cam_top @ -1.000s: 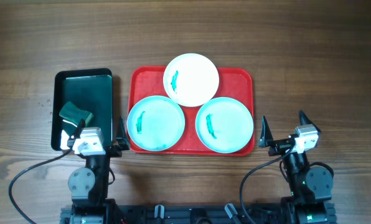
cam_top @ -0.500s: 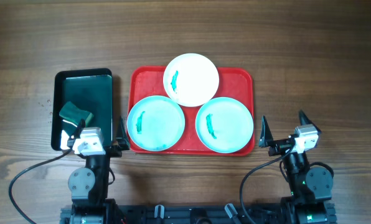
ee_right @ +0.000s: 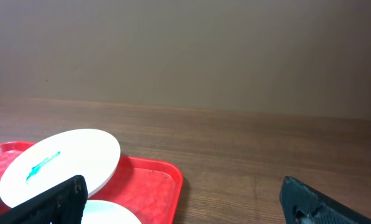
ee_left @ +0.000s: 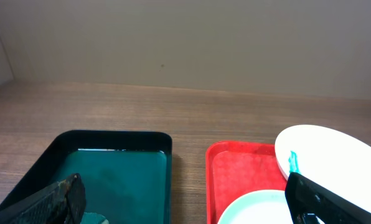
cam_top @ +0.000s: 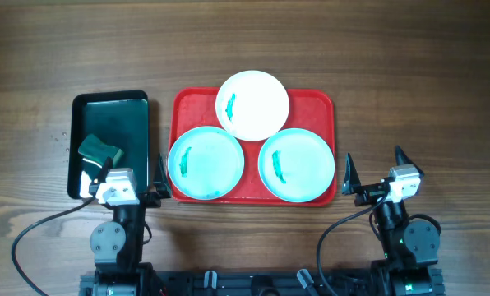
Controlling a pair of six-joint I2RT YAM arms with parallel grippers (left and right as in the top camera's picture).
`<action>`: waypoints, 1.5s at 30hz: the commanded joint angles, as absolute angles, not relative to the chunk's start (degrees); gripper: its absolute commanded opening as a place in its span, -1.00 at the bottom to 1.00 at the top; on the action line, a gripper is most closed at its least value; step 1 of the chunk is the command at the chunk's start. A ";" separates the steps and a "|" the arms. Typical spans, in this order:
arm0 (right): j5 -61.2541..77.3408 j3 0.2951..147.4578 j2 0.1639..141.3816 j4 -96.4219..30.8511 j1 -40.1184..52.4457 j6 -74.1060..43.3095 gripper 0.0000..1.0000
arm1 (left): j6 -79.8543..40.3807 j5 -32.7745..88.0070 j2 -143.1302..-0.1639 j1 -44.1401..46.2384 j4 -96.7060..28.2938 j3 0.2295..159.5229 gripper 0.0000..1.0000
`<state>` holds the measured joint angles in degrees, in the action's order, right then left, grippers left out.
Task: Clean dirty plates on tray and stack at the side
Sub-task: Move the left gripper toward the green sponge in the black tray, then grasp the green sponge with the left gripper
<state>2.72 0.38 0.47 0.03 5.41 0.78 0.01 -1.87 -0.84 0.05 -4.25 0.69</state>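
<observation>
On the red tray (cam_top: 321, 105), at mid-table: three plates in a triangle.

White plate (cam_top: 252, 105): sits at the far side, juts past the tray's far rim, meets both others at its near edge. From above, cannot tell whether it overlaps them or only touches.

Left turquoise plate (cam_top: 205, 163) and right turquoise plate (cam_top: 296, 164): lie side by side along the near rim, just apart from each other, each reaching its own side rim.

On every plate, left of centre: a short green smear (cam_top: 232, 105).

Just left of the red tray, across a thin strip of wood: dark green-black tray (cam_top: 113, 111), with a green sponge (cam_top: 100, 150) in its near left part.

Left gripper (cam_top: 123, 171): hangs at the near side, in front of the gap between the two trays. Spread wide, nothing held. In the wrist view, one of the fingers (ee_left: 55, 202) over the dark tray, the other toward the red tray.

Right gripper (cam_top: 374, 164): hangs at the near side, just right of the red tray's near right corner, over bare wood. Likewise spread wide and empty, touching nothing.

Beneath everything: brown wooden table (cam_top: 409, 57).
</observation>
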 commanded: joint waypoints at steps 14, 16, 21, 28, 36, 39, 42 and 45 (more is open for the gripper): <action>2.17 0.30 0.43 0.16 5.26 1.37 0.99 | -22.83 36.42 -2.42 0.47 15.73 10.33 1.00; 2.17 0.30 0.43 0.16 5.26 1.34 0.99 | -17.91 20.03 -9.54 0.47 -2.44 21.43 0.99; 2.17 0.30 0.43 0.14 5.26 1.37 1.00 | -17.32 2.48 -39.20 0.49 -32.10 48.01 1.00; 2.17 0.30 0.43 0.14 5.26 1.37 1.00 | -32.67 -12.05 -67.42 -3.49 -48.23 65.34 0.99; 2.17 0.30 0.43 0.14 5.26 1.37 0.99 | -47.13 -6.22 -90.54 -15.14 -47.75 67.24 1.00; 2.17 0.30 0.43 0.16 5.26 1.37 0.99 | -47.18 -6.22 -95.81 -18.09 -48.49 67.07 1.00; 2.17 0.30 0.43 0.16 5.26 1.39 0.99 | -47.20 -6.20 -100.14 -18.28 -48.49 66.98 1.00; 2.17 0.30 0.43 0.16 5.26 1.37 0.99 | -47.16 -1.96 -104.64 -18.26 -48.25 66.98 0.91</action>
